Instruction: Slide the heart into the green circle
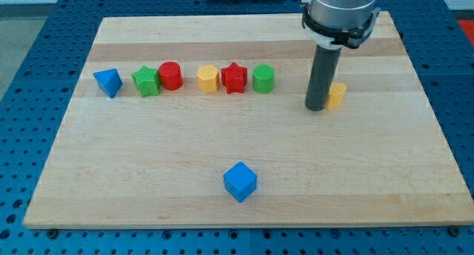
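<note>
**Yellow heart behind the rod, a crowded row ahead**

Yellow shows just right of the dark rod in the upper right of the frame: the heart (337,95), half hidden, with the rod's tip (316,108) touching or very nearly touching its left side. The rod has no jaws to open or close and holds nothing; it can only shove.

The green circle (263,78) sits left of the rod, at the right end of a row running to the frame's upper left: red star (234,77), yellow hexagon (208,78), red cylinder (170,75), green star (147,82), blue pyramid (108,82). A blue cube (240,181) lies well apart, low in the centre.

The trouble, as I see it, is that the tip stands on the wrong side, between heart and target. Any push from here sends the heart right, toward the wooden board's (415,181) edge. Circling round risks clipping it. And a hard shove left could glance off the heart's curved flank, or drive the green circle into the red star and upset the row.
</note>
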### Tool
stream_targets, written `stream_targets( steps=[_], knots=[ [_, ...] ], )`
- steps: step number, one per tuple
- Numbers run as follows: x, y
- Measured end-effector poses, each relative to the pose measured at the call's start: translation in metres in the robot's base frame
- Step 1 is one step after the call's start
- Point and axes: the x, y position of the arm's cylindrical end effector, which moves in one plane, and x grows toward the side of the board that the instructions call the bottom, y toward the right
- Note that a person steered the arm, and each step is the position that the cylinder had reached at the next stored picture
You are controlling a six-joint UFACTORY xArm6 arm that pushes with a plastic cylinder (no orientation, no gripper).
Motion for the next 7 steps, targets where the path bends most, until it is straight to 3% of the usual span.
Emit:
stream_targets(
  steps=[1, 2, 5, 7],
  knots=[
    [0.018, 0.028],
    [0.009, 0.054],
    [-0.035, -0.031],
    [-0.031, 0.076]
  ],
)
